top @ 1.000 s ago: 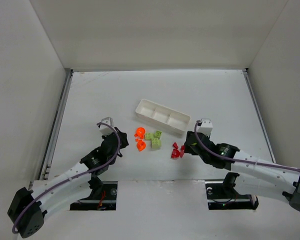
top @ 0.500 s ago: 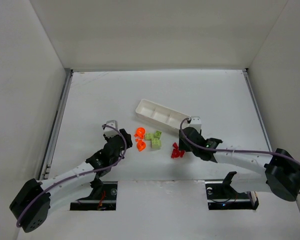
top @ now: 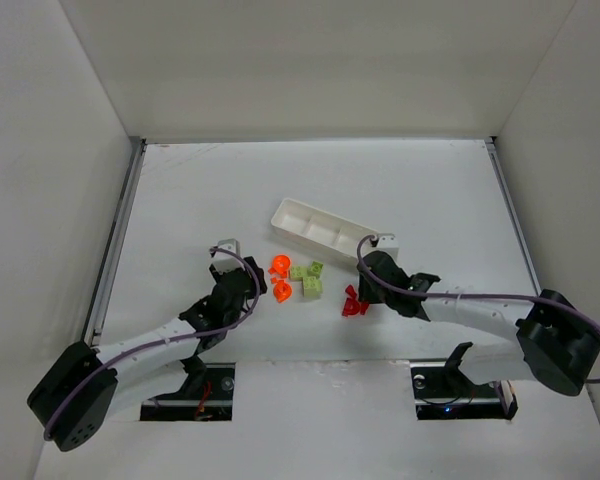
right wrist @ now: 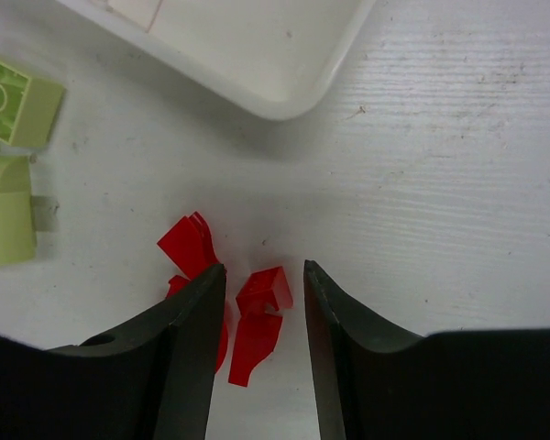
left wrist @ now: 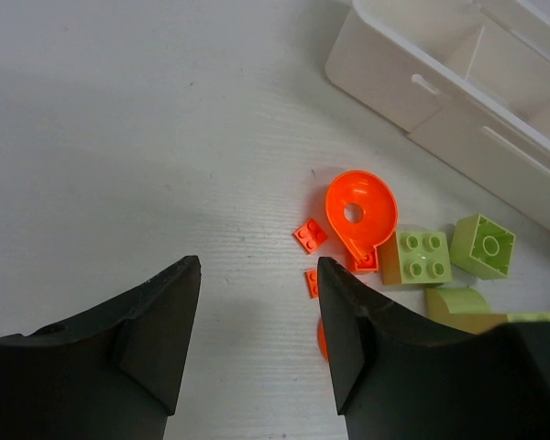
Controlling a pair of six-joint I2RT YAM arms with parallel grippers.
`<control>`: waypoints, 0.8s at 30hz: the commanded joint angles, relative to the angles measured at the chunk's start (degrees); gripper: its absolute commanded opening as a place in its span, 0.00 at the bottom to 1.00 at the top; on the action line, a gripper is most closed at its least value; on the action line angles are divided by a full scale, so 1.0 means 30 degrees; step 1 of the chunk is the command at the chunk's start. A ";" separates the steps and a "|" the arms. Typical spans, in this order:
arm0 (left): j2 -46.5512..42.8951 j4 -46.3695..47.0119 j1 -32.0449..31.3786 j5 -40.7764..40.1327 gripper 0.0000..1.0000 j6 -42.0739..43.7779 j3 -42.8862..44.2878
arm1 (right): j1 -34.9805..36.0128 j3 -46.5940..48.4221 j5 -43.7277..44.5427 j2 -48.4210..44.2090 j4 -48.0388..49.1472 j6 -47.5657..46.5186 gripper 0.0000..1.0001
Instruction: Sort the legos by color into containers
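So we're at the grab step for the reds. Our right gripper point(right wrist: 263, 271) is down low over the table point(right wrist: 458, 183) with its fingers spread, and one red lego piece point(right wrist: 261, 307) sits right in the gap between them. It's not pinched as far as we can tell, since there's a sliver of table on both sides. A couple more red bits point(right wrist: 189, 244) lie against the finger on the left of the wrist view, one partly tucked under it. The white tray point(right wrist: 284, 108) is just ahead of that gripper. Our left gripper point(left wrist: 257, 268) is also spread wide and has nothing in it. The orange rounded piece point(left wrist: 359, 209) is ahead and off to the right of its fingers, with two tiny orange plates point(left wrist: 310, 236) nearer in and the yellow-green blocks point(left wrist: 420, 257) further right. Our guess for next is to squeeze shut on that one red, lift straight up so the neighbours don't get dragged, then carry it forward to a tray compartment.
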 commanded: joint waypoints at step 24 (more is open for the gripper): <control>0.0289 0.1135 0.1210 0.1575 0.55 -0.0388 0.0184 | -0.1822 0.8356 -0.0919 0.4050 0.3220 -0.3965 0.21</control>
